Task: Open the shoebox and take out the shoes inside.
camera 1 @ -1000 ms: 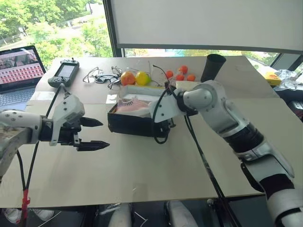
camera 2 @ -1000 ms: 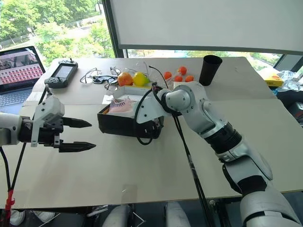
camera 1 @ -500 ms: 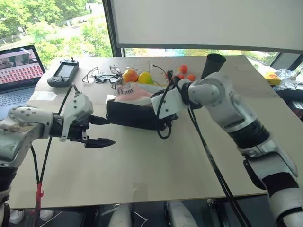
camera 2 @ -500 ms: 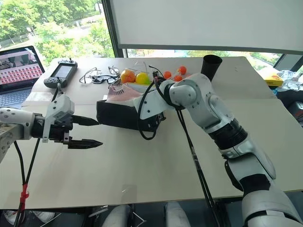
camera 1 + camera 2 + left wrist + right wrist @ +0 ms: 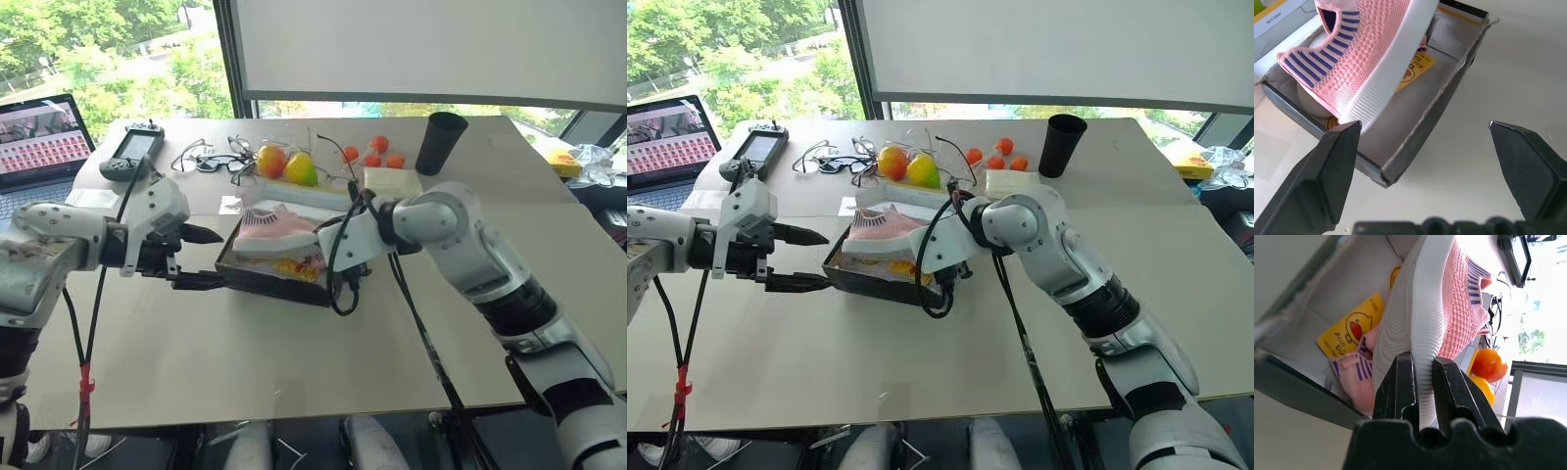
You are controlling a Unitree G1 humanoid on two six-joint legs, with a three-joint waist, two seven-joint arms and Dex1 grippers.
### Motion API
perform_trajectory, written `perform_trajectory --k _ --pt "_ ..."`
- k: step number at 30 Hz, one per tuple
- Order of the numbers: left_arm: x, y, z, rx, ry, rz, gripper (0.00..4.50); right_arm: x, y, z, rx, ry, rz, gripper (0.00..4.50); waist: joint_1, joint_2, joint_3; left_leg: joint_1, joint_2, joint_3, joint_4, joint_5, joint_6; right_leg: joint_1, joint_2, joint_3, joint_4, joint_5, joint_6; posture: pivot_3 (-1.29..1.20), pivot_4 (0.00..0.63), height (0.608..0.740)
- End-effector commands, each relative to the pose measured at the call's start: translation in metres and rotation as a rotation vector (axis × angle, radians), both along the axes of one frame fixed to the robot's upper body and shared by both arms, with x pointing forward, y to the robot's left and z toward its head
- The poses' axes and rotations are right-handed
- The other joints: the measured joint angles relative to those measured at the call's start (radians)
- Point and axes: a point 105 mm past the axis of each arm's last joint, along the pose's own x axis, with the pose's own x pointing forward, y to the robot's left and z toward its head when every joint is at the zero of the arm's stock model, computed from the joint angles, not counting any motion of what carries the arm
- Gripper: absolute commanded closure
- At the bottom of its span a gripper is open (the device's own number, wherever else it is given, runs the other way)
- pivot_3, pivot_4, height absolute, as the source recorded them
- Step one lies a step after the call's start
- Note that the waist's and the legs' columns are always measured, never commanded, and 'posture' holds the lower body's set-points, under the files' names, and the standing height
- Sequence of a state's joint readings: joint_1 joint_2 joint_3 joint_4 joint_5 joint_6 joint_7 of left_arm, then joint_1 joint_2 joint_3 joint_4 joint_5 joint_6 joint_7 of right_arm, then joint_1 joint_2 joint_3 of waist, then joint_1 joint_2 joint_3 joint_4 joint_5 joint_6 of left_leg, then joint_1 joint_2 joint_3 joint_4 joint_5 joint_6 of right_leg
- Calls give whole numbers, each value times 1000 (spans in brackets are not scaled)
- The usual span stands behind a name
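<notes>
Shoes: one pink knit shoe (image 5: 277,227), light and soft with a firmer white sole, is pinched by that sole edge in the right gripper (image 5: 1420,382) over the open box (image 5: 257,280) mid-table; left gripper (image 5: 196,258) gapes beside the box end.

We noted laptop (image 5: 39,147) open at table's far left edge, screen lit. Handheld controller (image 5: 133,152) lay just beside it. Tangle of dark cables (image 5: 211,157), perhaps with eyeglasses among them, sat near controller. Orange fruit (image 5: 266,161) and yellow-green fruit (image 5: 300,168) touched each other. Four small orange balls (image 5: 373,151) clustered near black cup (image 5: 439,143), upright. Pale flat block (image 5: 392,182) lay near balls. Light wooden table (image 5: 294,362) carried all.
</notes>
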State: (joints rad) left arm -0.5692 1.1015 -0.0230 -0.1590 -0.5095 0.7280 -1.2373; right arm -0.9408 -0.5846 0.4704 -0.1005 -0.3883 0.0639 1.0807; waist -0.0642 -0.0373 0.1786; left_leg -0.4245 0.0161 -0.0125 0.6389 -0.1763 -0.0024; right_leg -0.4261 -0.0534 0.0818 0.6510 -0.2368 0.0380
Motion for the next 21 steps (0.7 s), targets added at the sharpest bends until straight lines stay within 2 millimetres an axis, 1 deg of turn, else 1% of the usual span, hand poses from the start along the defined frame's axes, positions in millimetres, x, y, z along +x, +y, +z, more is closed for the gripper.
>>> perform_trajectory --k 1,5,7,9,13,14,15,16,17,18,20,21 --pt "1 -2 10 8 -47 -15 0 6 -1 28 57 -130 -31 4385 1 0 0 0 0 0 0 0 0 0 0 0 0 0 0 0 150 723" --pt "3 -2 12 7 -49 -16 0 10 -3 34 84 -172 -58 4385 0 0 0 0 0 0 0 0 0 0 0 0 0 0 0 0 150 723" --pt "3 -2 11 6 -45 -20 0 14 -9 48 114 -207 -83 4385 0 0 0 0 0 0 0 0 0 0 0 0 0 0 0 0 150 723" --pt "4 -2 10 5 -39 -26 0 16 -20 65 171 -198 -116 4385 1 0 0 0 0 0 0 0 0 0 0 0 0 0 0 0 150 723" --pt "8 -4 6 2 -32 -35 0 11 -46 88 290 -64 -162 4385 10 0 0 -1 0 -1 0 0 0 0 0 0 0 0 0 0 150 723" --pt "8 -6 5 -2 -30 -42 0 9 -55 93 317 -29 -175 4385 14 0 0 -1 0 -1 0 0 0 0 0 -1 0 0 0 0 150 723" --pt "9 -8 4 -2 -28 -49 0 11 -66 99 322 -37 -199 4385 18 0 0 -1 0 -1 0 0 0 1 0 -1 -1 0 0 0 150 723" --pt "9 -9 4 0 -28 -55 0 18 -85 105 305 -101 -265 4385 20 0 0 -1 0 -2 0 0 0 1 0 -2 -1 0 0 0 150 723" --pt "10 -10 4 -2 -29 -59 0 24 -102 106 269 -151 -318 4385 21 0 0 -1 0 -2 0 0 0 1 0 -2 -1 0 0 0 150 723" --pt "10 -10 3 -3 -29 -61 0 27 -112 107 241 -182 -349 4385 22 0 0 -1 -1 -2 0 0 0 1 -1 -2 -1 0 0 0 150 723" --pt "11 -11 3 -4 -30 -64 0 37 -150 96 118 -261 -464 4385 25 0 0 -1 -1 -1 1 0 0 1 -1 -2 -1 0 0 0 150 723" --pt "11 -11 3 -4 -30 -66 0 39 -166 88 60 -283 -503 4385 25 0 0 -1 -2 -1 1 0 0 1 -1 -2 -1 0 0 0 150 723"
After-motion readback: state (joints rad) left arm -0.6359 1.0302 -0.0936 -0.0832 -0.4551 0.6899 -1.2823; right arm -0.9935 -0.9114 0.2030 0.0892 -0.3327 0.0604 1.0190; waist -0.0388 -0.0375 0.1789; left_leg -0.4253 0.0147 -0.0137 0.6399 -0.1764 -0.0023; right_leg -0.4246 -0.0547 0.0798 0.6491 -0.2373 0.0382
